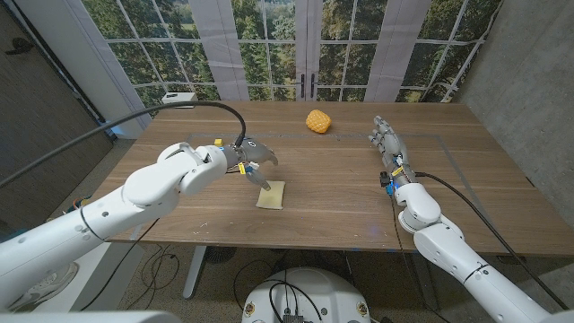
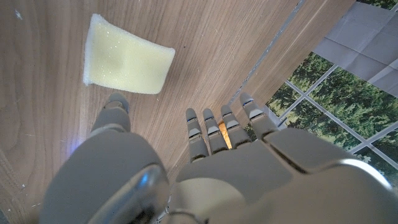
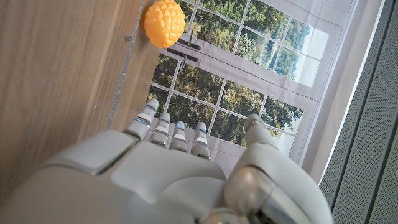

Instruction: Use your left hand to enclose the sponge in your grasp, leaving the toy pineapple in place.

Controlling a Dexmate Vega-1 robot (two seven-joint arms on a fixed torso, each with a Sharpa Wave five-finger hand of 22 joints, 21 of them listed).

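The sponge [image 1: 271, 194] is a pale yellow flat pad lying on the wooden table [image 1: 341, 197], left of centre near the front; in the left wrist view the sponge [image 2: 127, 64] lies just beyond my thumb. My left hand [image 1: 253, 160] hovers just behind and above it, fingers spread, holding nothing. The toy pineapple [image 1: 317, 121] is an orange-yellow bumpy ball at the table's far middle; the pineapple [image 3: 164, 23] also appears ahead of my right hand's fingers. My right hand [image 1: 387, 142] stands on the right side of the table, fingers extended, empty.
A white box [image 1: 178, 97] sits by the window at the table's far left corner. A thin dark line [image 1: 453, 157] runs across the tabletop on the right. Cables trail from both arms.
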